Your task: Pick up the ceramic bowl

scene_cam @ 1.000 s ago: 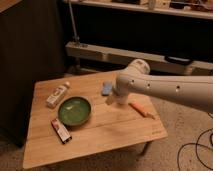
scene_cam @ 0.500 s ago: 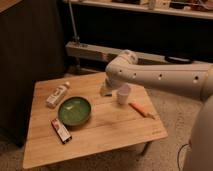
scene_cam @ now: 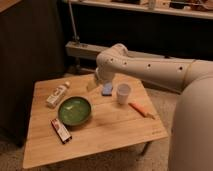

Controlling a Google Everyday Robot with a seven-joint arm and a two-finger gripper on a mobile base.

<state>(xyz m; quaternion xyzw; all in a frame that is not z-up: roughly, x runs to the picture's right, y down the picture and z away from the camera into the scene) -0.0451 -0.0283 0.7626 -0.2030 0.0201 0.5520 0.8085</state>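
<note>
Bowl: round glossy green ceramic bowl, darker rim
Gripper: cream-white gripper, at the bowl's 1 o'clock
Cup: small white cup
Pad: flat blue pad
Stick: thin orange stick
Packet: red-and-white flat packet, at the bowl's 7 o'clock
Table: pale tan wooden table

Wooden table, dark cabinet left, shelf behind, speckled floor

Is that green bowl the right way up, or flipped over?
Right way up: the ceramic bowl shows its glossy inside, flat on the table. The gripper hangs behind it.
</note>
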